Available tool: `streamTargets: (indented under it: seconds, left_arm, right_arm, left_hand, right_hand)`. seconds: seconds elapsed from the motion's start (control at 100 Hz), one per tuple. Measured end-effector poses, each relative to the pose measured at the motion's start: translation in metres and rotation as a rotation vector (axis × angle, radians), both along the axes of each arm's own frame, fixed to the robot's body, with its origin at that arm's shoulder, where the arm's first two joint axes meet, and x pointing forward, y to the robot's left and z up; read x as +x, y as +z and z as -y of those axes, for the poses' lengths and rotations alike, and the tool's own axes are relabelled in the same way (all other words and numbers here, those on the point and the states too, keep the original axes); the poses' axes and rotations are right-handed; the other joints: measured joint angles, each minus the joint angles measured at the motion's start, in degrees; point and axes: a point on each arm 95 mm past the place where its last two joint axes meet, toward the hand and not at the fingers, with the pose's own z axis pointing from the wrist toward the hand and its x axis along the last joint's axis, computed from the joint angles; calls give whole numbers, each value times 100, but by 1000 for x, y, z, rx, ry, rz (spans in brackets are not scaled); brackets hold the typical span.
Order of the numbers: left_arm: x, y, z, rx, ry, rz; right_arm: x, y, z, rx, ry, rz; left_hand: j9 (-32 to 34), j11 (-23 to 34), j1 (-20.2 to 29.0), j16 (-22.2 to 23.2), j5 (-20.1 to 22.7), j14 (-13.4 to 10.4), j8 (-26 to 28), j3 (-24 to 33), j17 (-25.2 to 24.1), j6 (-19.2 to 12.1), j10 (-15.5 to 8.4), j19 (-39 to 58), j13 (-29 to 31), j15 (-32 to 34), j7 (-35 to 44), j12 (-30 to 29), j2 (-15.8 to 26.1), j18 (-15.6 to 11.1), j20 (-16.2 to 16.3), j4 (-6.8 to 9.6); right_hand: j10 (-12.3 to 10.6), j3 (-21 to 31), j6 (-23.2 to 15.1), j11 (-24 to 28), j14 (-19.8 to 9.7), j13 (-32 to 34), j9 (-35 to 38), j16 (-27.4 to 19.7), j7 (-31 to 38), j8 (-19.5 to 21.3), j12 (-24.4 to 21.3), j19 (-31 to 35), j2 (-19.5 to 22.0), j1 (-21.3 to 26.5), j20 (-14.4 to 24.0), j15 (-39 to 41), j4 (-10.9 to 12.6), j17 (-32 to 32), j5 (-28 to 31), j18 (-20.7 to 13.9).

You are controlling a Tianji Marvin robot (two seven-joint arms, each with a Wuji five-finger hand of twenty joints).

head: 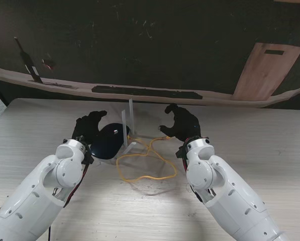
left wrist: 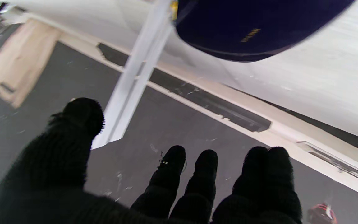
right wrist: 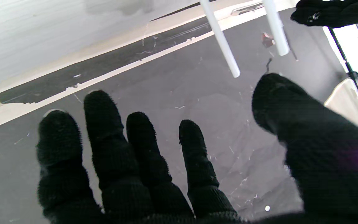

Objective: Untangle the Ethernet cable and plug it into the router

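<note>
The router (head: 108, 141) is a dark blue oval on the table, with two white antennas (head: 131, 118) standing upright at its right side. A yellow Ethernet cable (head: 145, 161) lies in loose loops between my arms. One of its ends runs to the router's right side, and I cannot tell whether it is plugged in. My left hand (head: 89, 126), in a black glove, hovers over the router's far left side, open and holding nothing. My right hand (head: 182, 124) is open just beyond the cable's far right loop. In the left wrist view the router (left wrist: 253, 28) and an antenna (left wrist: 135, 74) show past the fingers (left wrist: 169, 174).
A dark strip (head: 147, 92) runs along the table's far edge, with dark floor beyond it. A wooden board (head: 268, 70) leans at the back right. A thin dark tool (head: 29, 65) stands at the back left. In the right wrist view both antennas (right wrist: 219, 37) show.
</note>
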Motion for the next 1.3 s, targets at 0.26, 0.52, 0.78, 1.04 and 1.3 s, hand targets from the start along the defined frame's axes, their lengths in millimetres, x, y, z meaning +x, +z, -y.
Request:
streamTargets:
  seconds: [0.26, 0.52, 0.78, 1.04, 1.3]
  left_arm:
    - [-31, -1, -5, -170, -90, 92]
    - [-55, -12, -7, -351, -164, 127]
    - [-74, -13, -4, -355, -286, 123]
    - [-84, -6, 13, -352, -376, 121]
    - [-81, -10, 28, -422, -428, 103]
  right_arm:
    - [-17, 2, 24, -22, 80, -19]
    - [-34, -8, 36, 152, 136, -43]
    - [-49, -20, 43, 258, 280, -142]
    - [-64, -18, 53, 273, 322, -116]
    - [-68, -6, 53, 309, 416, -70]
  left_hand:
    - [190, 0, 71, 0, 137, -53, 0, 12, 152, 13, 1, 0, 196, -2, -86, 2, 0, -38, -49, 7]
    - [347, -58, 91, 0, 137, -98, 0, 27, 351, 21, 1, -36, 428, -62, -337, 2, -45, -50, -51, 9]
    - [468, -62, 93, 0, 149, -121, 0, 66, 421, 17, -3, -94, 520, -123, -405, 2, -177, -57, -60, 9]
    - [476, -62, 76, 7, 151, -142, 0, 401, 492, -50, -73, -103, 599, -142, -402, 2, -202, -63, -62, 10]
    - [478, -62, 76, 9, 152, -142, 0, 551, 492, -50, -73, -105, 600, -142, -341, 2, -316, -65, -62, 10]
  right_hand:
    - [-198, 27, -109, -223, -199, -605, -411, -5, 45, 0, -71, -1307, -355, -196, -503, -900, -167, -918, -504, -162]
    - [-264, 220, -219, -292, -284, -847, -638, -136, 35, -26, -78, -1910, -641, -363, -721, -1321, -272, -1092, -715, -292]
    - [-334, 406, -258, -362, -350, -1019, -843, -204, 97, -27, -85, -2284, -849, -467, -781, -1536, -329, -1183, -777, -367]
    - [-338, 415, -265, -404, -429, -1088, -920, -205, 172, -27, -141, -2540, -855, -550, -781, -1632, -333, -1183, -785, -371]
    - [-406, 415, -332, -419, -573, -1140, -974, -205, 253, -27, -147, -2863, -855, -657, -692, -1613, -333, -1209, -843, -435]
